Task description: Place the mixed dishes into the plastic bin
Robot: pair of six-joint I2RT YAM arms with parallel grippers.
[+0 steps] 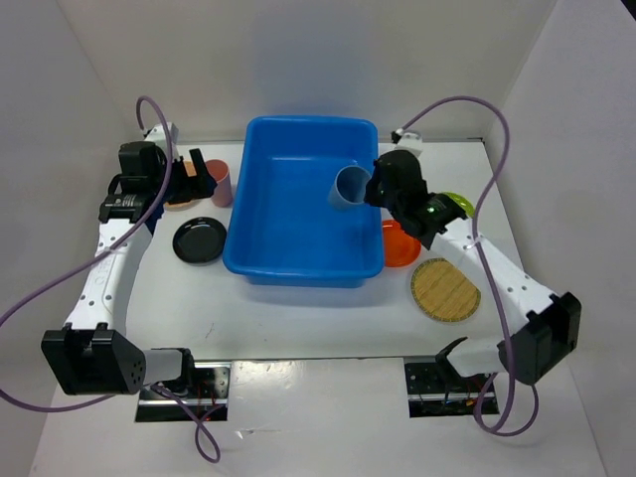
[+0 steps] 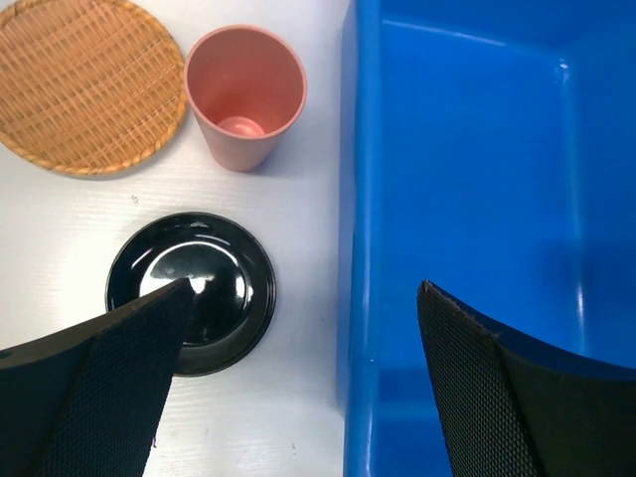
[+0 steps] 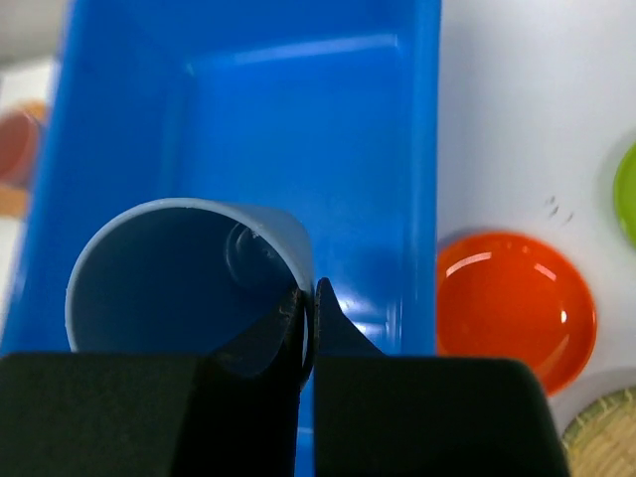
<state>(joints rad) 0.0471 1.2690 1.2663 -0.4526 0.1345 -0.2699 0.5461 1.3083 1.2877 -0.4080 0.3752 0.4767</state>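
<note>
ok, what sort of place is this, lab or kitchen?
Probably a lab test cell: white walls box in the table, left arm and right arm mount at its edge, cables trail loose.

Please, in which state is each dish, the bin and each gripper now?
blue cup: held by rim over the plastic bin
right gripper: shut on the blue cup
left gripper: open
pink cup: upright, empty
black plate: flat on table
left tan plate: flat on table
right tan plate: flat on table
orange plate: flat on table
lime-green plate: partly hidden
plastic bin: no dish inside
</note>
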